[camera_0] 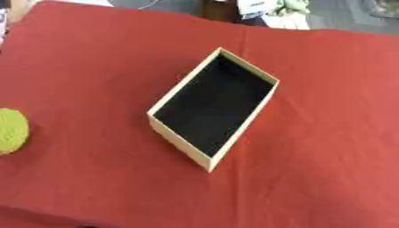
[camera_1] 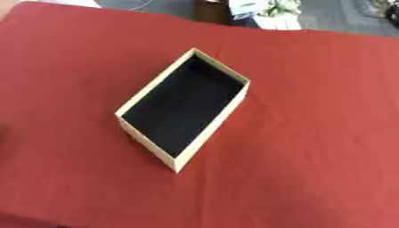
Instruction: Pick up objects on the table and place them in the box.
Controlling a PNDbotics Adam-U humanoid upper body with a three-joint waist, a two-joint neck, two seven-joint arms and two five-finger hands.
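Observation:
A pale cardboard box (camera_0: 181, 147) with a black inside lies askew in the middle of the red tablecloth (camera_0: 327, 133); nothing shows inside it. A round yellow-green object (camera_0: 11, 131) sits on the cloth at the left edge of the left eye view, partly cut off; the right eye view does not show it. Neither of my hands appears in either view.
Beyond the table's far edge lie a few pale and dark things (camera_0: 269, 10). The cloth's front edge runs along the bottom left (camera_0: 46, 216). Red cloth stretches wide on both sides of the box.

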